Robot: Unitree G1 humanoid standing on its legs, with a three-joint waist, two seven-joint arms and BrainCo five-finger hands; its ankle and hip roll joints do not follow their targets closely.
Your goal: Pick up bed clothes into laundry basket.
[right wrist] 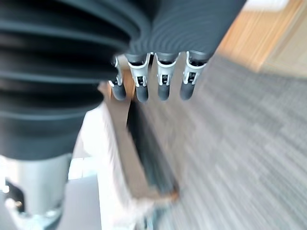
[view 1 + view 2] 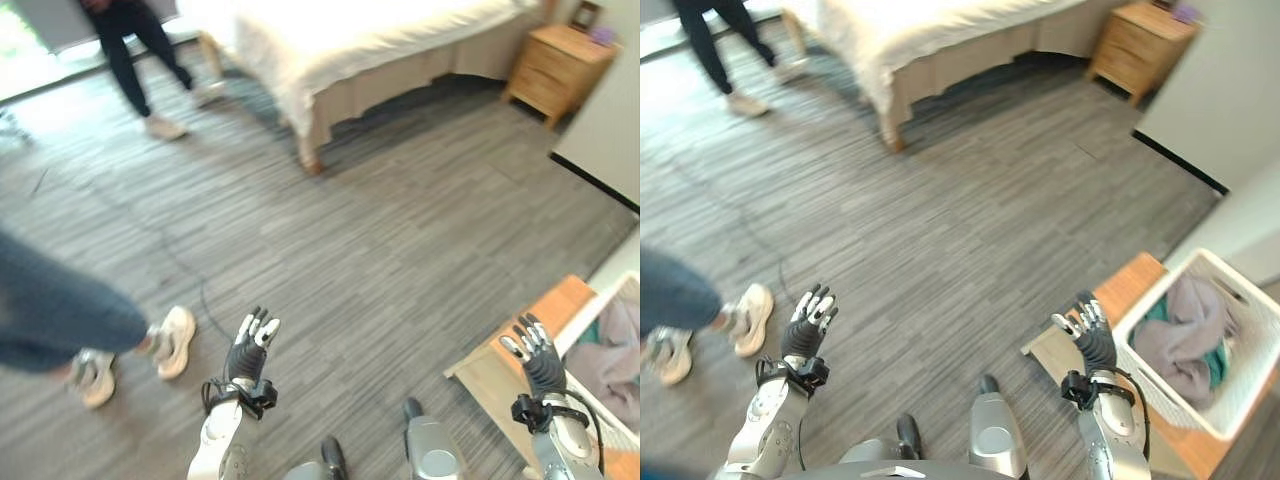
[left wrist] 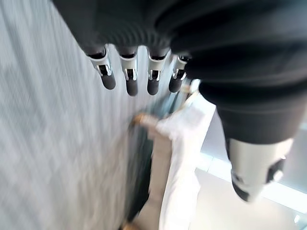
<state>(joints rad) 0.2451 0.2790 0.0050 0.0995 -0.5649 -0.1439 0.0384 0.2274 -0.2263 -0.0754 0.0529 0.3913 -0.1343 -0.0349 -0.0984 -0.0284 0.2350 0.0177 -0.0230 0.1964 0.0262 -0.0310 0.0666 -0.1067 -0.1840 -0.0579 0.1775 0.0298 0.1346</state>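
A white laundry basket (image 2: 1244, 398) stands on a low wooden stand at the lower right, with grey and teal clothes (image 2: 1180, 335) inside it. The bed (image 2: 360, 45) with white bedding is far ahead across the floor. My left hand (image 2: 247, 352) is raised over the floor at lower left, fingers straight and holding nothing. My right hand (image 2: 1093, 337) is raised at lower right, just left of the basket, fingers also straight and empty. Both wrist views look past straight fingers (image 3: 129, 79) toward the bed (image 1: 115, 158).
A wooden nightstand (image 2: 556, 65) stands right of the bed. One person's leg and white shoes (image 2: 170, 342) are close on my left; another person (image 2: 135, 55) walks at the far left by the bed. A white wall (image 2: 610, 120) runs along the right. Grey plank floor lies between.
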